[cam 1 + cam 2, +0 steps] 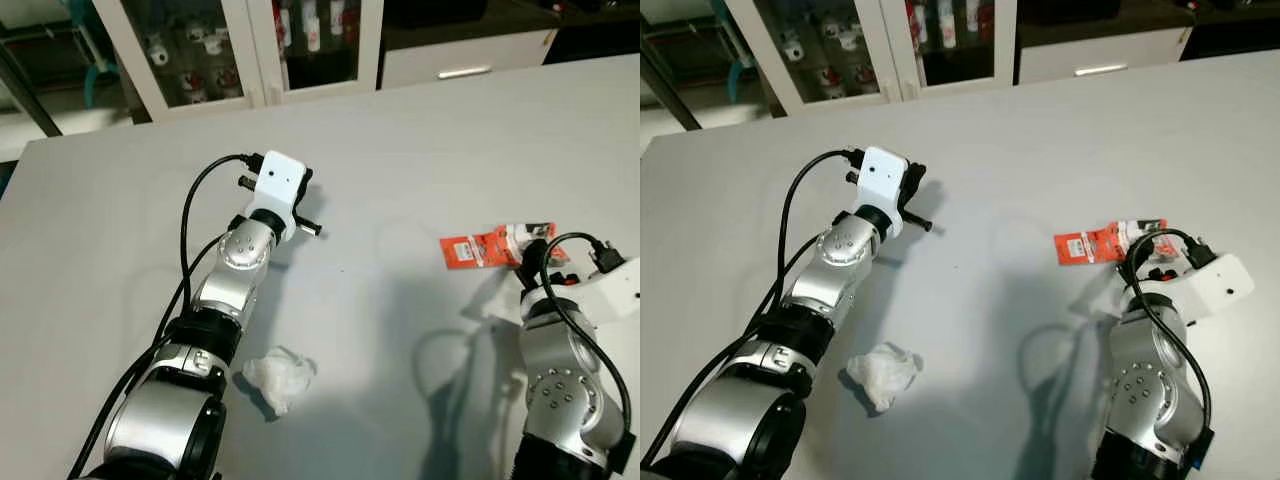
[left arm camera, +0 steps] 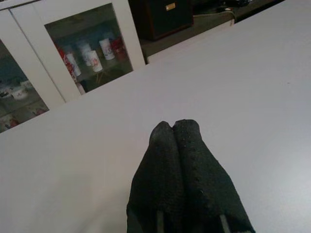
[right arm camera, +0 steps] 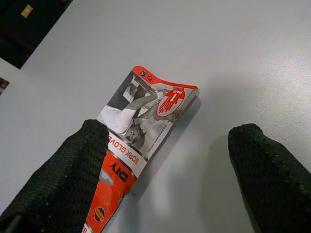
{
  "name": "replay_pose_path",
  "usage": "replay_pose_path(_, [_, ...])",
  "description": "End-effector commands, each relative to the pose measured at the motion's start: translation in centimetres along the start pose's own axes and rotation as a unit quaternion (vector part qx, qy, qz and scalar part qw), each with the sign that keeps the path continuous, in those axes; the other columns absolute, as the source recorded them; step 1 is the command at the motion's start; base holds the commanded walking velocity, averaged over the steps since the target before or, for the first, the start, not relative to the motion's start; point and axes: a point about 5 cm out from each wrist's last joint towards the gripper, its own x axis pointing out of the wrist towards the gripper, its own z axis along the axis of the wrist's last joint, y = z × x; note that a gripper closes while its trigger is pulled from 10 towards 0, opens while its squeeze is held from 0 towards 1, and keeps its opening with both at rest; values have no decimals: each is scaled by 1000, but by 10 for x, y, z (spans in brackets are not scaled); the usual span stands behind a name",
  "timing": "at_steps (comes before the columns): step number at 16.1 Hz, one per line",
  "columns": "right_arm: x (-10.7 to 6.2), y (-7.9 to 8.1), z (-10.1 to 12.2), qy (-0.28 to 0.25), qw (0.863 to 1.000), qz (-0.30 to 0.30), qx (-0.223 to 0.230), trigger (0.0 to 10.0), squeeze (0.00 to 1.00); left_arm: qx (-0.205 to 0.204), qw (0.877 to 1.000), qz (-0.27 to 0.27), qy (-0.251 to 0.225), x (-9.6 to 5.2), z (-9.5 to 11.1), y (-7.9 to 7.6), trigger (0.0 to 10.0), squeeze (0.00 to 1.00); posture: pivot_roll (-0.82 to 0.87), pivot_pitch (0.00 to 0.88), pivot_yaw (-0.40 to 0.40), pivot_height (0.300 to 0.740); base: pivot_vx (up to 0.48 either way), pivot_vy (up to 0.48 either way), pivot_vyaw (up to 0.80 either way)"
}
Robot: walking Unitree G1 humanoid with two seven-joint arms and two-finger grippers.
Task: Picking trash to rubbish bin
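Observation:
A flat red and white glove package (image 1: 480, 248) lies on the white table (image 1: 420, 150) at the right. In the right wrist view the package (image 3: 146, 121) runs in beside one black finger (image 3: 73, 170) of my open right gripper (image 3: 170, 145), and the other finger (image 3: 262, 160) stands apart over bare table. A crumpled white tissue (image 1: 280, 375) lies near the front, beside my left forearm. My left gripper (image 2: 172, 125) is shut on nothing, held low over the middle of the table, well away from both pieces of trash.
A white cabinet with glass doors (image 1: 220, 50) holding small cups and bottles stands past the table's far edge, with a white drawer front (image 1: 465, 60) to its right. Black cables (image 1: 190, 220) loop along my left arm.

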Motion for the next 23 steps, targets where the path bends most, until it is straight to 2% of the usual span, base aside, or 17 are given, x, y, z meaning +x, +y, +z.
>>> replay_pose_path(1, [0, -2, -24, 51, 998, -16, 39, 10000, 0, 2, 1000, 0, -1, -1, 0, 4, 10000, 0, 152, 163, 87, 740, 0, 0, 0])
replay_pose_path(9, [20, -8, -33, 75, 995, -5, 58, 10000, 0, 0, 1000, -4, 1, -2, -1, 3, 10000, 0, 158, 177, 86, 740, 0, 0, 0])
replay_pose_path(10, [22, -7, -32, 75, 995, 1, 63, 9608, 0, 0, 1000, -4, 2, -2, -1, 3, 10000, 0, 158, 177, 86, 740, 0, 0, 0])
replay_pose_path(11, [26, -6, -32, 76, 995, 5, 64, 4588, 0, 0, 1000, -5, 2, -2, -1, 3, 10000, 0, 158, 177, 86, 740, 0, 0, 0])
replay_pose_path(13, [31, -3, -32, 78, 995, 9, 66, 0, 0, 0, 1000, -6, 3, -3, -2, 3, 10000, 0, 159, 180, 84, 740, 0, 0, 0])
replay_pose_path(16, [36, 0, -32, 80, 994, 15, 75, 0, 0, 0, 1000, -8, 4, -4, -2, 4, 10000, 0, 172, 185, 85, 740, 0, 0, 0])
replay_pose_path(23, [39, -4, -34, 79, 993, 11, 84, 0, 0, -2, 1000, -18, 4, -4, -2, 3, 10000, 0, 174, 187, 92, 740, 0, 0, 0])
